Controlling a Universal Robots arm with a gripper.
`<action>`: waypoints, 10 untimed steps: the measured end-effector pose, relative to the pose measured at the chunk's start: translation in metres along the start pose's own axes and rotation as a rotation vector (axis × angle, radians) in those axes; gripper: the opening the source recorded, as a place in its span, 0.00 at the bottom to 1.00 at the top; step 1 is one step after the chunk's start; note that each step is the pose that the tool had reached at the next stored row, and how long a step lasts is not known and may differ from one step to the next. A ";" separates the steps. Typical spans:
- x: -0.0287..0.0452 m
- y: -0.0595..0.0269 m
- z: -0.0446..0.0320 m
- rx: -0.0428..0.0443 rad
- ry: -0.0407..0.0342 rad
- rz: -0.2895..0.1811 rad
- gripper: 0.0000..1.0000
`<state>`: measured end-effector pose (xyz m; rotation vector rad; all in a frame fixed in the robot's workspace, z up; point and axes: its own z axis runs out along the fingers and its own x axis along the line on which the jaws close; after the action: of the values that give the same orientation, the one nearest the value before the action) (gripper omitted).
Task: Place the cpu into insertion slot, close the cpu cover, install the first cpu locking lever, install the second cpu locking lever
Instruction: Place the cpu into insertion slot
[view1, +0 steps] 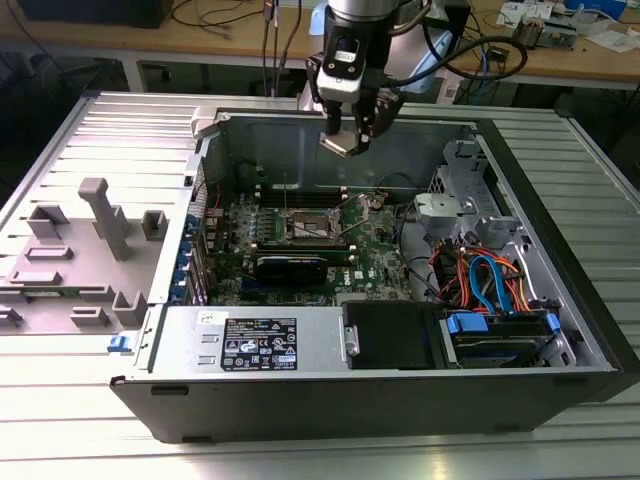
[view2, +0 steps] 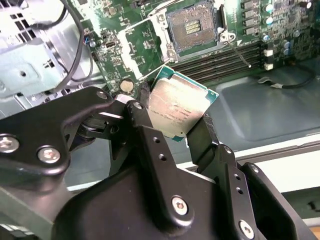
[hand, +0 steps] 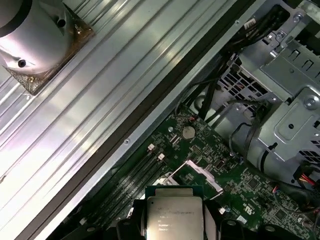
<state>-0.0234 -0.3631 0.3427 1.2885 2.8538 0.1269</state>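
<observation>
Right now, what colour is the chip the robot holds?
The cpu is silver-grey on top with a green edge, clearest in the second wrist view.

Black gripper (view2: 177, 112) here, chunky linked fingers (view2: 150, 145) dotted with silver screws (view2: 178, 205); silver arm (view1: 360, 10) above, black cables (view1: 480, 42) looping off.

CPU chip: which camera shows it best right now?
The second wrist view: the chip shows nearly whole, metal top facing the camera, clamped by its edges in the gripper. The first wrist view shows its top too, partly cut off at the frame edge. The exterior view shows it small and tilted.
</observation>
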 end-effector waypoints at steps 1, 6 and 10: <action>0.0000 -0.0001 0.0007 -0.0003 -0.0015 0.017 0.54; -0.0001 -0.0004 0.0047 -0.0019 -0.0087 0.103 0.54; -0.0003 -0.0007 0.0094 -0.0025 -0.0171 0.207 0.54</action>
<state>-0.0234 -0.3632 0.3333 1.5736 2.6979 0.1198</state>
